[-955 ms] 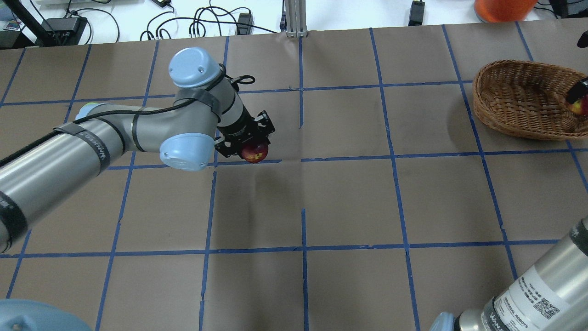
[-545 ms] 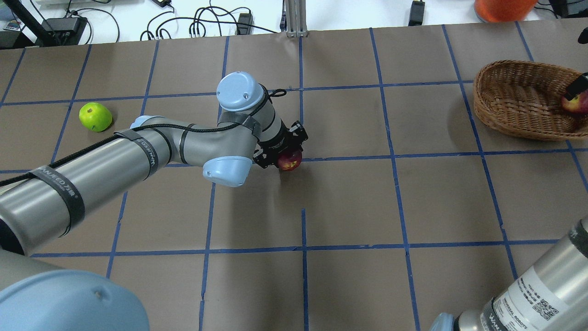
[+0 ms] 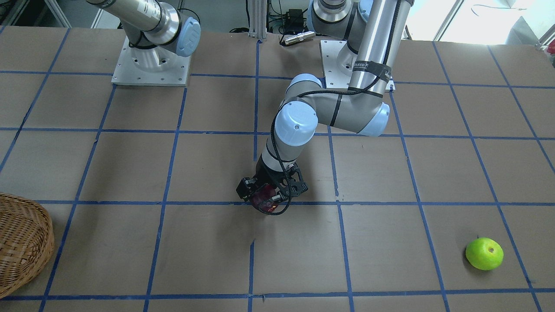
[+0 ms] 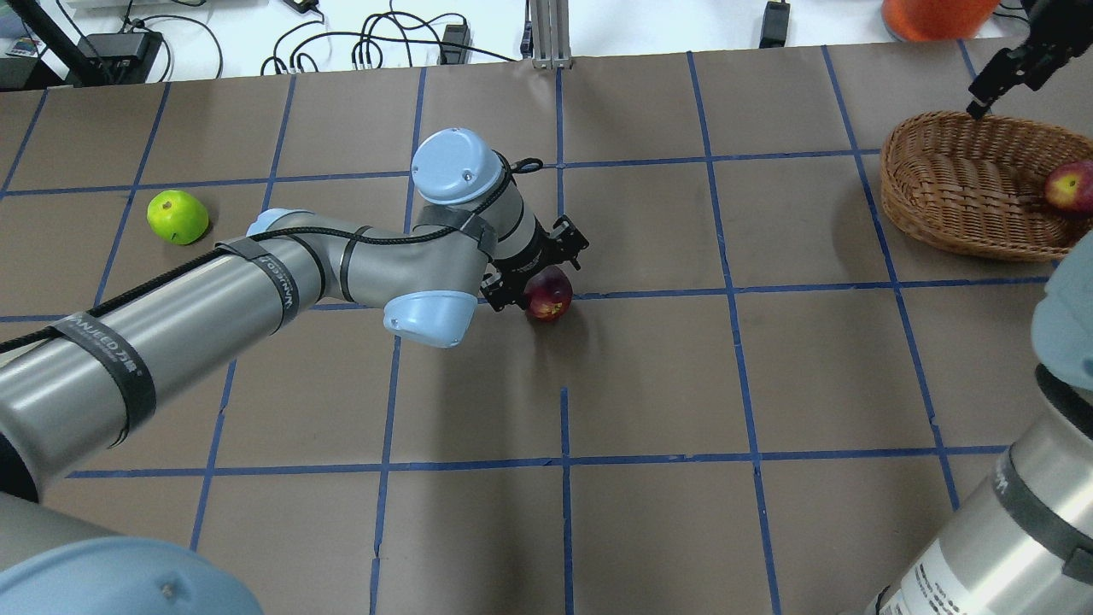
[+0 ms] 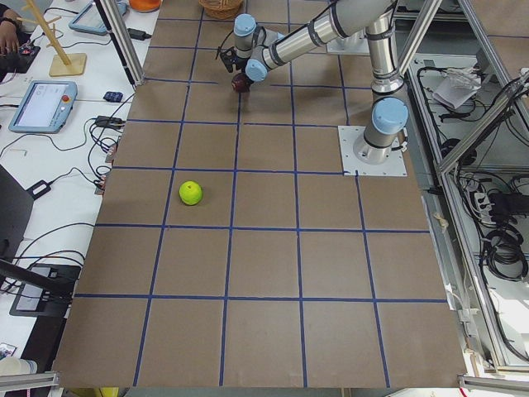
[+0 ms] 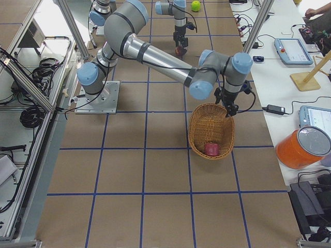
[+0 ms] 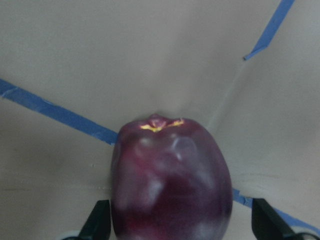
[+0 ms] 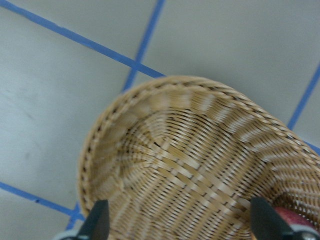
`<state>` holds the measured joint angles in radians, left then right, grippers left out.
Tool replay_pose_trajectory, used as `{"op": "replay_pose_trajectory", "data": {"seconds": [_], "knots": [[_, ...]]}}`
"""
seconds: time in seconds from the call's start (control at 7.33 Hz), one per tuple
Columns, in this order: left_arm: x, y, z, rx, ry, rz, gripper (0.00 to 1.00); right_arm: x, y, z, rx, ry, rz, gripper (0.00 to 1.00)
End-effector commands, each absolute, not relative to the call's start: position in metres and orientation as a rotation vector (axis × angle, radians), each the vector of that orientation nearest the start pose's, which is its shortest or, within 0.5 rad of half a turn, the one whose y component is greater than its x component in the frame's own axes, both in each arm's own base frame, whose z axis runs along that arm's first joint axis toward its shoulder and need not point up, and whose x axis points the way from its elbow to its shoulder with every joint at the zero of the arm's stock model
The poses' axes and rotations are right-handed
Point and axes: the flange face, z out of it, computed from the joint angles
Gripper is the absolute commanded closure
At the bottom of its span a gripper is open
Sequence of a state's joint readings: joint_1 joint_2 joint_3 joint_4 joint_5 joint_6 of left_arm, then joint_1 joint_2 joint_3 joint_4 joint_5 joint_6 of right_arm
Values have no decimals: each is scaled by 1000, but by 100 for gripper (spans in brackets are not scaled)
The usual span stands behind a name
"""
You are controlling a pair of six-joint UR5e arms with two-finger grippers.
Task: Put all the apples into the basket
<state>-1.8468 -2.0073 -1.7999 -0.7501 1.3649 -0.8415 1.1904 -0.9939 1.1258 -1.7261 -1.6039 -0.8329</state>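
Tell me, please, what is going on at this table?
The left claw is open around the maroon apple, which sits mid-way along the table. The right claw hangs open above the basket, where the red apple already lies. The green apple lies alone on the robot's left side, untouched.

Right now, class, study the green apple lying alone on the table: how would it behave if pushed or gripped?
The green apple is rounded with nothing against it, so a push would probably roll it. Its skin looks smooth and glossy, so a light pinch might slip.
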Motion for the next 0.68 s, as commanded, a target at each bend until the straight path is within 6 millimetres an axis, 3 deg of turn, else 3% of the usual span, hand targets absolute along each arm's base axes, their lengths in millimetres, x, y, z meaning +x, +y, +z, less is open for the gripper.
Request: {"op": "replay_pose_trajectory", "data": {"seconds": [0.0,0.14,0.27,0.41,0.55], "knots": [[-267,-560,287,-914,3262,-82,0,-19,-720,376,-676,3063,28,0],[-234,-563,301,-705,3244,-93,0,28,-718,367,-738,2986,29,0],[-181,-572,316,-582,3205,-124,0,98,-705,351,-883,2922,92,0],[-139,-575,330,-415,3199,-144,0,181,-682,325,-1037,2860,161,0],[-88,-578,341,-242,3159,-154,0,249,-654,306,-1174,2806,182,0]]}}
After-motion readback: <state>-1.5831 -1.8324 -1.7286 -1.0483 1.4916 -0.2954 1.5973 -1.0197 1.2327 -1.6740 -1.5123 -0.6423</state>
